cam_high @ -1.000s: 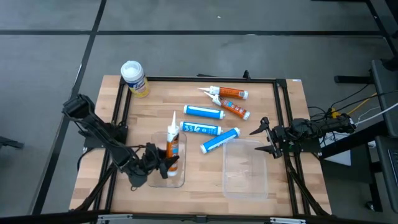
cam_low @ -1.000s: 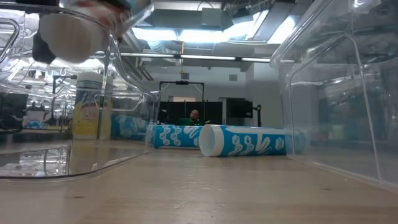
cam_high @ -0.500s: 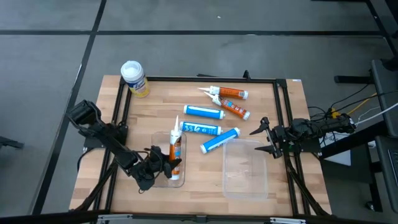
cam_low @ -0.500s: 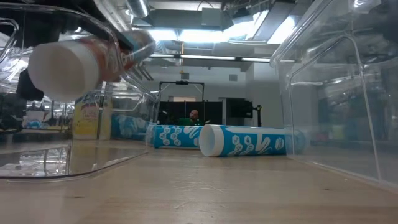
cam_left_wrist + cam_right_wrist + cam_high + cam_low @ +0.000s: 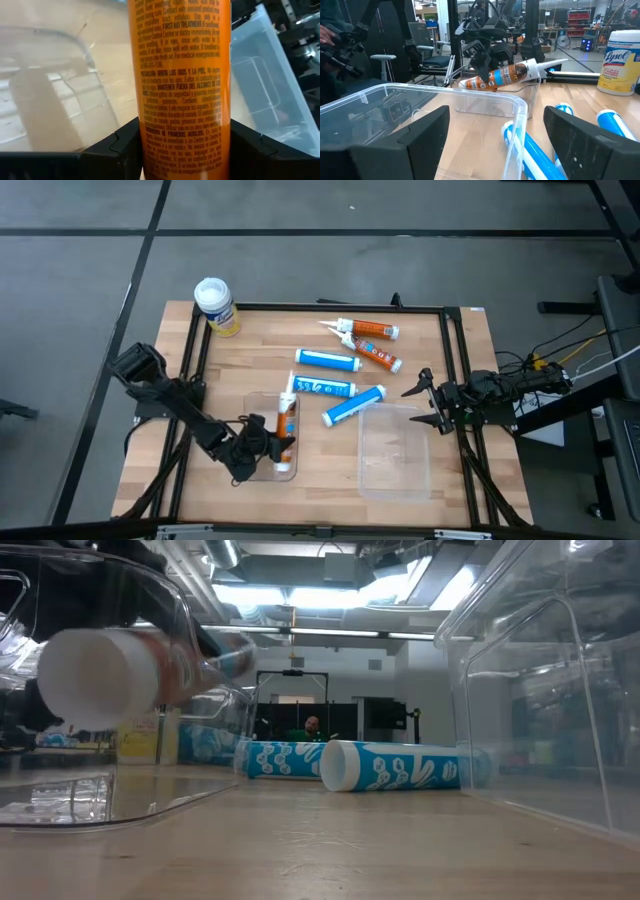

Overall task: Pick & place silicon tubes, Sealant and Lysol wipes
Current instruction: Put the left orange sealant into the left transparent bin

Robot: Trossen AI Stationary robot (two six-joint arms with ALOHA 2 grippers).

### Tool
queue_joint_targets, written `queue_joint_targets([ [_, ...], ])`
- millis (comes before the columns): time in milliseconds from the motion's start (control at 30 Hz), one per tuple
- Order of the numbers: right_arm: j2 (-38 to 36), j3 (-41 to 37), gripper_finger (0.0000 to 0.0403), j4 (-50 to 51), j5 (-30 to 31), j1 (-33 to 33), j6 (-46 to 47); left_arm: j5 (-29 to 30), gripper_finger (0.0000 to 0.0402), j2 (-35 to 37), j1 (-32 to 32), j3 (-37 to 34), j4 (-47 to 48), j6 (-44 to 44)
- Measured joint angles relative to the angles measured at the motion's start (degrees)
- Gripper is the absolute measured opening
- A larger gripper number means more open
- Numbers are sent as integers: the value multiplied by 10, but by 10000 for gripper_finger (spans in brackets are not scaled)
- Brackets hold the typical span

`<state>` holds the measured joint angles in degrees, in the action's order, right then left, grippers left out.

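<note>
Left tool [image 5: 268, 446] pinching an orange sealant tube [image 5: 284, 418], held low over the clear plastic bin [image 5: 262, 470] | Right tool [image 5: 424, 400] spread wide at the surface's [image 5: 450, 480] right edge | tube: smooth cylinder, white nozzle, label reads "FIRST AID TREATMENT" | Lysol wipes [image 5: 215, 305]: yellow canister, white lid, upright at the far-left corner

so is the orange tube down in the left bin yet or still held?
Held. The left gripper is shut on the orange tube, which hangs tilted above the left bin floor; the low view shows its base off the bottom.
</note>
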<state>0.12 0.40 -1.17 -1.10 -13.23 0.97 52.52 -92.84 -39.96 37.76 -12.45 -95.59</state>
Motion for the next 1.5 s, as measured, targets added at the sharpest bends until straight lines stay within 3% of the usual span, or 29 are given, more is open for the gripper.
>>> queue_joint_targets([
  [167,0,0,323,0,0,0,0,-37,206,0,21,0,22,-29],
  [633,0,0,323,0,0,0,0,-61,217,1,45,0,51,-82],
  [1167,0,0,323,0,0,0,0,-59,235,0,45,0,56,-88],
  [1500,0,0,323,0,0,0,0,-19,268,1,31,0,49,-52],
])
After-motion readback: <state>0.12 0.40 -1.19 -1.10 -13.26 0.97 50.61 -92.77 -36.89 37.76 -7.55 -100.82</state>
